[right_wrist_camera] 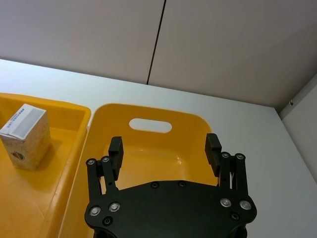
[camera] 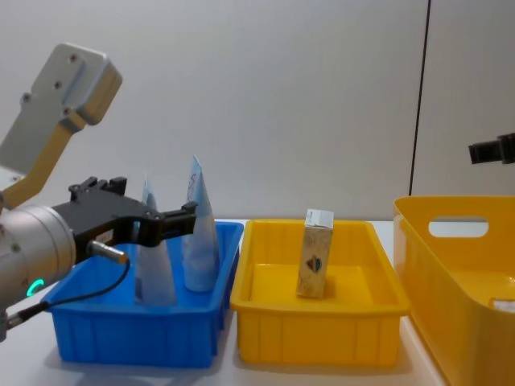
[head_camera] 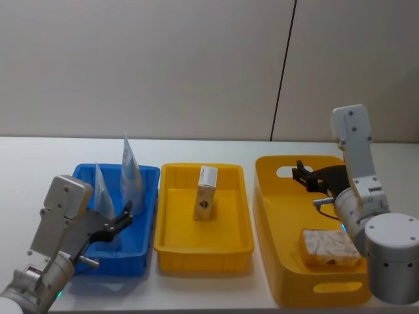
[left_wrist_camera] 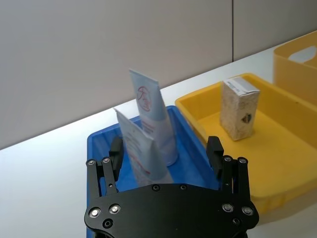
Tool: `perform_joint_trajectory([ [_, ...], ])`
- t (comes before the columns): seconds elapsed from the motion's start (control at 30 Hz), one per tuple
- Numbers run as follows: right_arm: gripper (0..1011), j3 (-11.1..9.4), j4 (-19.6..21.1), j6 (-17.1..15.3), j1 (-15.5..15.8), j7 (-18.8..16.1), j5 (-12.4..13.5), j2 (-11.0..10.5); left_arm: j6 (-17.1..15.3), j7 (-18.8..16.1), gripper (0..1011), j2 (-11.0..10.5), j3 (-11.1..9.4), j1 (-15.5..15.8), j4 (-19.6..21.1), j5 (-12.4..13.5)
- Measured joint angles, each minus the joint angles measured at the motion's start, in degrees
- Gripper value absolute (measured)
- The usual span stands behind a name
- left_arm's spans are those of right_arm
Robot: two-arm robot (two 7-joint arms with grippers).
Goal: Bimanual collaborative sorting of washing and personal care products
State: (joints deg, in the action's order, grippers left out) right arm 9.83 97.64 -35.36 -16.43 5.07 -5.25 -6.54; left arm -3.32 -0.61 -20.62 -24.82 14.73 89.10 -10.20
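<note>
**Q:** what's the left gripper [left_wrist_camera: 166, 148] doing?

**A:** fingers [left_wrist_camera: 117, 148] spread wide, and the short tube [left_wrist_camera: 141, 158] stands between them. Can't tell if a pad touches it. Just past the fingertips is the tall tube [left_wrist_camera: 151, 116] with red print. Both are upright in the blue tray [left_wrist_camera: 96, 144]

**Q:** and the right?

**A:** head view catches a flat carton [head_camera: 329, 247] in the yellow bin [head_camera: 275, 216], on the robot's side of the fingers. The right gripper [right_wrist_camera: 164, 146] is wide open over that bin, holding nothing. The wrist cam has the upright carton [right_wrist_camera: 26, 136] off beside its fingers, in the yellow tray [right_wrist_camera: 64, 111]
</note>
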Motion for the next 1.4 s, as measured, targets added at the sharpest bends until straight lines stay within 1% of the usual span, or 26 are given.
perform_joint_trajectory([
  [0.33, 1003, 0.0, 0.0, 0.0, 0.0, 0.0, 0.0, 0.0, 1.7, 0.1, 1001, 1.5, 1.0, 2.1, -5.3, 0.0],
  [0.83, 1003, 0.0, 0.0, 0.0, 0.0, 0.0, 0.0, 0.0, 6.2, 3.9, 1001, 4.2, 1.8, 6.7, -15.0, -1.4],
  [1.0, 1004, 0.0, 0.0, 0.0, 0.0, 0.0, 0.0, 0.0, 7.2, 4.9, 1001, 5.1, 1.9, 8.2, -18.0, -1.6],
  [1.2, 1003, 0.0, 0.0, 0.0, 0.0, 0.0, 0.0, 0.0, 7.7, 5.4, 1001, 5.9, 1.9, 9.5, -20.4, -1.4],
  [1.4, 1004, 0.0, 0.0, 0.0, 0.0, 0.0, 0.0, 0.0, 8.0, 5.7, 988, 6.4, 1.8, 10.2, -21.8, -1.2],
])
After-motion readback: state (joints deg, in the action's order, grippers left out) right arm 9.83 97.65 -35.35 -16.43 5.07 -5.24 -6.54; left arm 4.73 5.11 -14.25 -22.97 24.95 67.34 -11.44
